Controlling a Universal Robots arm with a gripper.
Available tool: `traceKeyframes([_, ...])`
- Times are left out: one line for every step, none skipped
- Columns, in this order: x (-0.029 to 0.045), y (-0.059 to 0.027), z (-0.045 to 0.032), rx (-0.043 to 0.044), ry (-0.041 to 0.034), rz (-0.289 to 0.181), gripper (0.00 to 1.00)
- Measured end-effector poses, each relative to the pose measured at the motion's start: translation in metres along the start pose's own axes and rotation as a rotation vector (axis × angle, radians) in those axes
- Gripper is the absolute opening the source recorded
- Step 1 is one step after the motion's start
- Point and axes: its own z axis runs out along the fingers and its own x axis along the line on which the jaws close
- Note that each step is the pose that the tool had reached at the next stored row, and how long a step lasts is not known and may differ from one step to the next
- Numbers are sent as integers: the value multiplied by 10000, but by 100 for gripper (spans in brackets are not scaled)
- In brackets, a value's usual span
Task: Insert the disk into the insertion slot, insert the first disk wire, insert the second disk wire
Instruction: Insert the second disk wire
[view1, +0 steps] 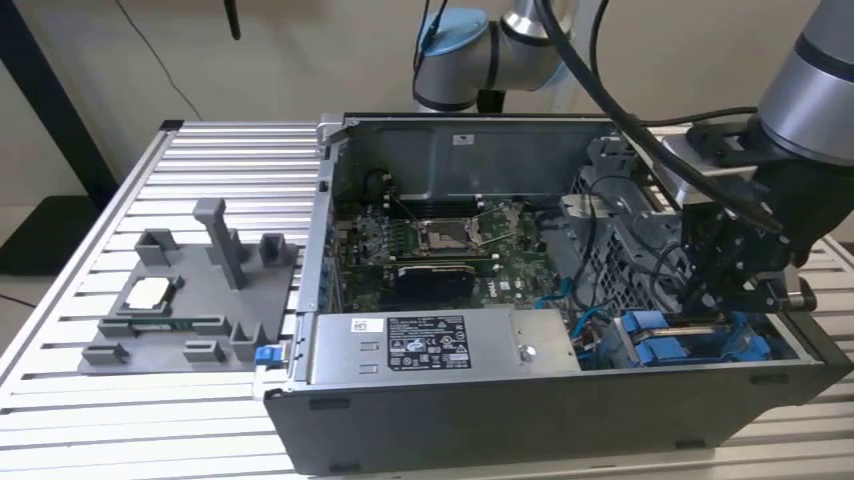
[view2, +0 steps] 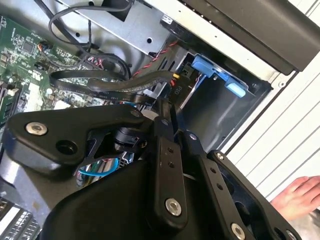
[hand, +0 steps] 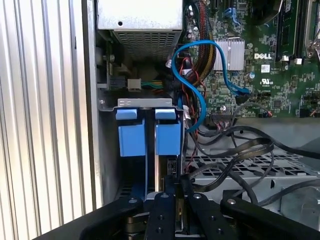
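Blue plastic marks the spot in the exterior view: the insertion slot (view1: 694, 345) sits in the open computer case (view1: 534, 400) at the corner nearest the camera on the exterior view's right, beside the grey power supply (view1: 434, 345) with its white sticker. The black gripper (view1: 741, 300) hangs just above that bay, reaching down into the case, and its fingers are nearly closed. A grey fixture plate (view1: 187, 300) lies on the slatted table (view1: 80, 400), well apart.

In the second wrist view the gripper's black linkage (view2: 167, 175) fills the foreground; blue rail tabs (view2: 217, 75) show beyond it (a person's hand (view2: 300, 197) rests at the table's edge).

In the first wrist view the two blue rails (hand: 150, 132) stand side by side near the blue cable (hand: 200, 80) and the motherboard (hand: 270, 60). The disk itself I cannot make out
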Motion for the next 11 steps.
traceKeyframes([0,1,16,2,-11,1,16])
traceKeyframes([0,2,30,7,-2,0,16])
traceKeyframes([1,4,45,12,6,0,16])
traceKeyframes([2,5,60,15,12,0,16])
traceKeyframes([3,6,76,16,13,0,16])
traceKeyframes([3,7,81,17,8,1,16])
traceKeyframes([2,7,89,17,-15,1,18])
traceKeyframes([2,5,84,19,-22,0,18])
traceKeyframes([2,4,67,14,-27,0,18])
traceKeyframes([1,3,48,12,-24,0,24])
traceKeyframes([1,2,35,13,-9,-1,24])
